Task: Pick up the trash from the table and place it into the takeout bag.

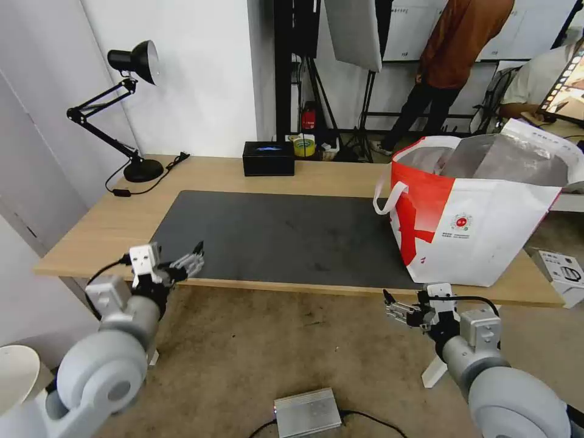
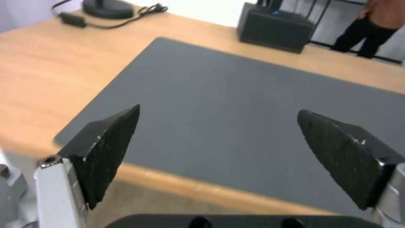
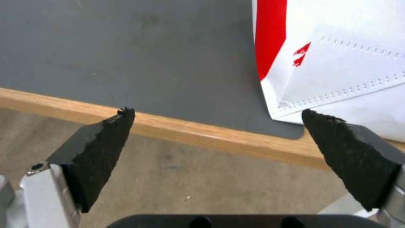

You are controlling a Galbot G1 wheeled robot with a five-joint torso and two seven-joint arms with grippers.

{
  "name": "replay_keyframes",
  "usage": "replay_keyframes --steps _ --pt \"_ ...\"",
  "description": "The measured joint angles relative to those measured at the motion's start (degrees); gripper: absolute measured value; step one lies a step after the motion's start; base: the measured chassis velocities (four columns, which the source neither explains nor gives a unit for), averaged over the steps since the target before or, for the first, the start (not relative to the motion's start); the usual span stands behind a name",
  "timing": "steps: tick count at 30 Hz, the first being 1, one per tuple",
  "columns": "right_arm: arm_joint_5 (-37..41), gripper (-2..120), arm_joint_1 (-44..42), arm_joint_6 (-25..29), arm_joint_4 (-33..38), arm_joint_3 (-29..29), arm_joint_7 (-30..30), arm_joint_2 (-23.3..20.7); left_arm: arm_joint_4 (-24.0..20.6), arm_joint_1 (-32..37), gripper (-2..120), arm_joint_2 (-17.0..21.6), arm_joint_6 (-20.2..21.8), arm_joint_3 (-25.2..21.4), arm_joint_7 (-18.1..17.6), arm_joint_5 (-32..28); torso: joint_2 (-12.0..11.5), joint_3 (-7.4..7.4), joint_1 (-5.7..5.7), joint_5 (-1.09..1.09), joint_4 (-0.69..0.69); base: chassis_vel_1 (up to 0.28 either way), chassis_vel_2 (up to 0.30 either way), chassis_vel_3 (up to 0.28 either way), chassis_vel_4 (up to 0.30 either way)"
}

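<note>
White-and-red takeout bag [image 1: 486,225] stands just beyond the spread, empty right end effector [image 1: 389,307].

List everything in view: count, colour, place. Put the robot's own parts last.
table: one, light wood, across the middle of the head view.
mat: one, dark grey, lying on the table's centre.
takeout bag: one, white and red with silver lining, standing open on the table's right end, partly on the mat.
desk lamp: one, black, back left of the table.
black box: one, at the table's back edge.
yellow tape roll: one, just right of the black box.
metal box: one, silver, on the floor.
white carton: one, on the floor, right of the table.
left gripper: one, open, at the table's near-left edge.
right gripper: one, open, below the bag's near corner.
</note>
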Motion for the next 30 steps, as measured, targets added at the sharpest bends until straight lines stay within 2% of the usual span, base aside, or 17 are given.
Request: replay_keyframes --steps 3,15,30 --pt "0.0 100 0.0 0.0 0.0 0.0 0.0 0.0 0.32 2.82 100 -1.99 0.0 -0.74 0.94 2.92 0.0 0.0 0.0 0.0 0.0 0.0 0.0 0.0 0.0" --pt "0.0 100 0.0 0.0 0.0 0.0 0.0 0.0 2.24 5.92 100 -4.55 -1.21 -0.5 4.16 8.06 0.0 0.01 0.01 0.0 0.0 0.0 0.0 0.0 0.0" --pt "0.0 100 0.0 0.0 0.0 0.0 0.0 0.0 3.68 6.21 100 -5.06 -0.87 0.59 4.63 9.02 0.0 0.0 0.01 0.0 0.0 0.0 0.0 0.0 0.0"
